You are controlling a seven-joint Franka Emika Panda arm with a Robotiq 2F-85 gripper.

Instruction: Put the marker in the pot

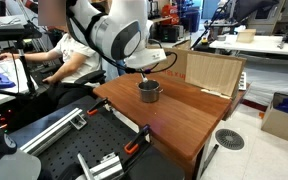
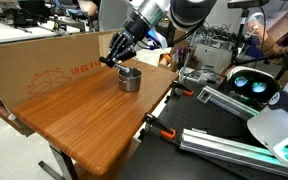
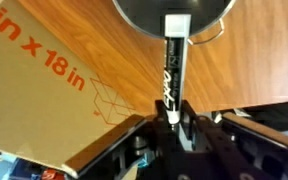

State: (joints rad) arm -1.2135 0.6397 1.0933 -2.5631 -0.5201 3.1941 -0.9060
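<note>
The small silver pot [image 1: 148, 91] stands on the wooden table [image 1: 174, 120]; it also shows in an exterior view [image 2: 130, 78] and at the top of the wrist view [image 3: 174, 10]. My gripper [image 3: 174, 118] is shut on a black marker [image 3: 173, 65] with white lettering. The marker points toward the pot, its white end over the pot's rim. In both exterior views my gripper [image 1: 144, 72] [image 2: 119, 52] hangs just above the pot. The marker itself is hard to make out there.
A large cardboard box [image 2: 54, 65] lies along the table's far side, close beside the pot; it also shows in an exterior view [image 1: 212, 72] and the wrist view [image 3: 34, 80]. Orange clamps [image 2: 162, 128] sit on the black surface beside the table. A person [image 1: 69, 55] sits behind the table.
</note>
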